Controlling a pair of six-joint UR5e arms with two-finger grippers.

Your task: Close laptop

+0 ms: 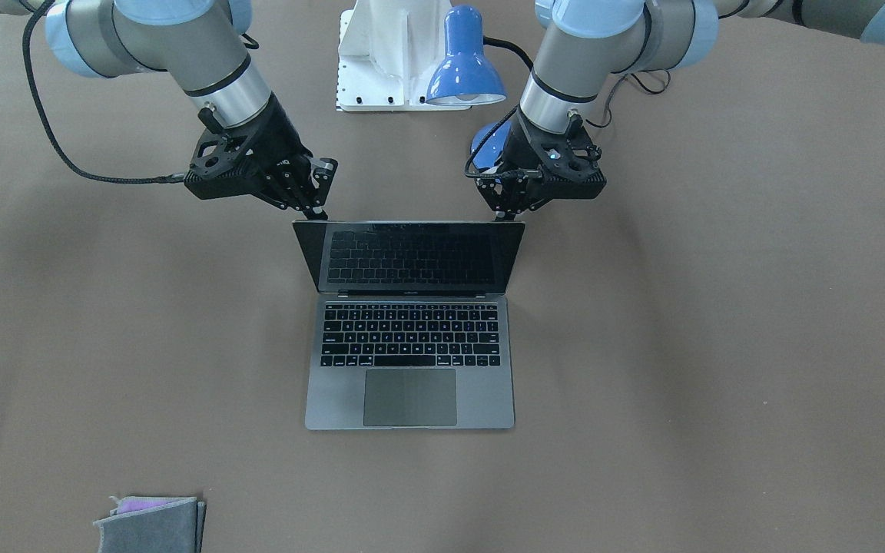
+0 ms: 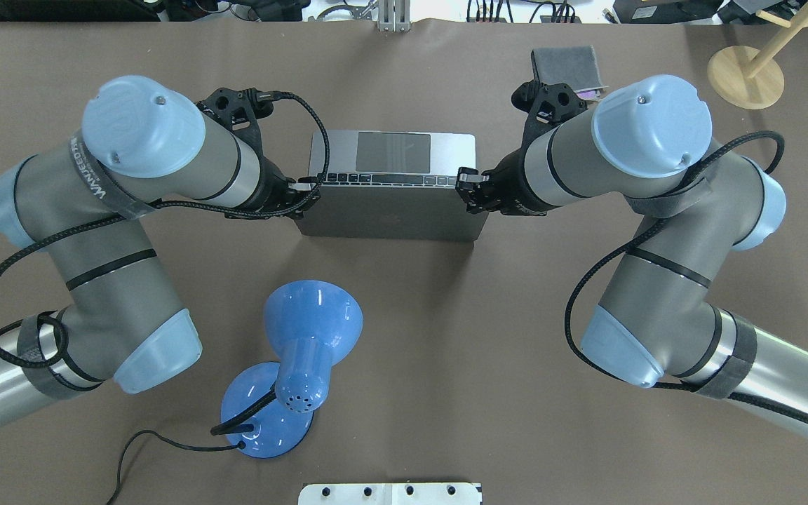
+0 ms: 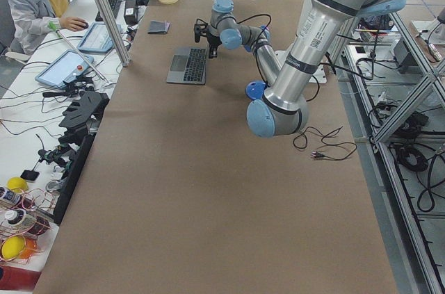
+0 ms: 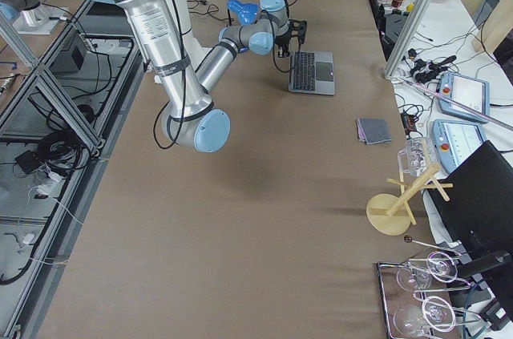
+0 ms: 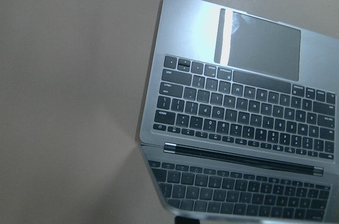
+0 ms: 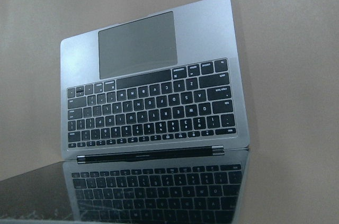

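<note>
The space-grey laptop (image 1: 409,384) sits mid-table with its lid (image 2: 390,214) partly raised and its black screen (image 1: 412,257) mirroring the keyboard. My right gripper (image 1: 318,201) is at one top corner of the lid, its fingers together, the tip touching the lid edge. My left gripper (image 1: 508,209) is at the other top corner, fingers together, tip on the lid edge. Neither grips the lid. Both wrist views look down over the lid onto the keyboard (image 5: 243,113) (image 6: 153,113); a dark fingertip shows at the bottom edge of the left one.
A blue desk lamp (image 2: 299,358) stands on the robot's side of the laptop, close to my left arm. A folded grey cloth (image 1: 152,522) lies near the table's far edge. A white base plate (image 1: 392,61) is at the robot's base.
</note>
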